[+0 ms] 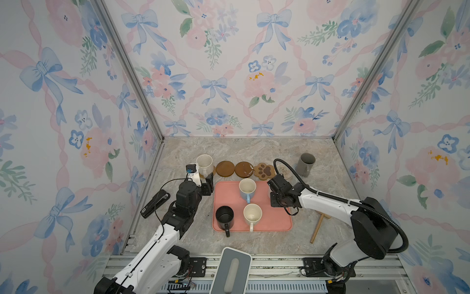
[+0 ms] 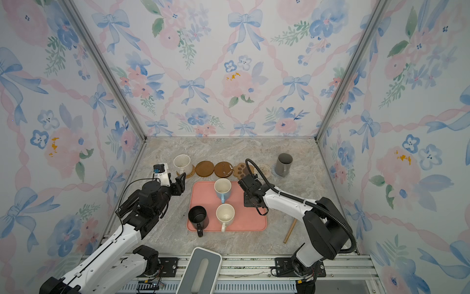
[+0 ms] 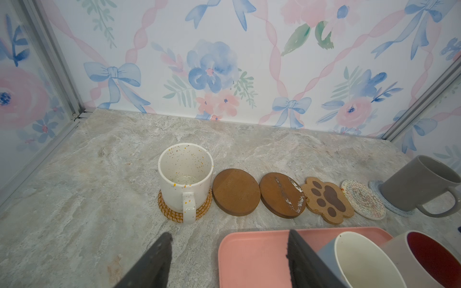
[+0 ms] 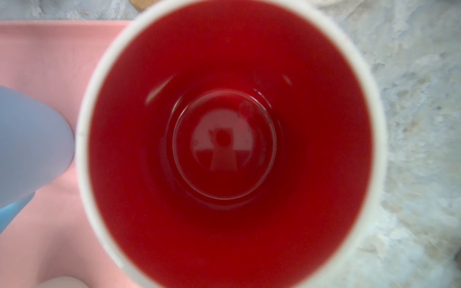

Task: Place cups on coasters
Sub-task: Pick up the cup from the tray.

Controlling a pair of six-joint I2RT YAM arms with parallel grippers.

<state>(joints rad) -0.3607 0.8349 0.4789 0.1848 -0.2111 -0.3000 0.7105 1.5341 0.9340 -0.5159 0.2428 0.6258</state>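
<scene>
- Red-inside cup (image 4: 229,139) at a corner of the pink tray (image 4: 37,49): probably hard, slippery, breakable; hold its rim.
- Right gripper (image 1: 275,182) above: jaws hidden, cannot tell.
- Left gripper (image 3: 228,239): jaws wide, empty.

Left tool (image 3: 229,237) gapes; right arm (image 1: 328,201) reaches forward, wrist bent down.

Twin high overviews of the table (image 1: 254,152); left wrist low, right wrist straight down.
</scene>
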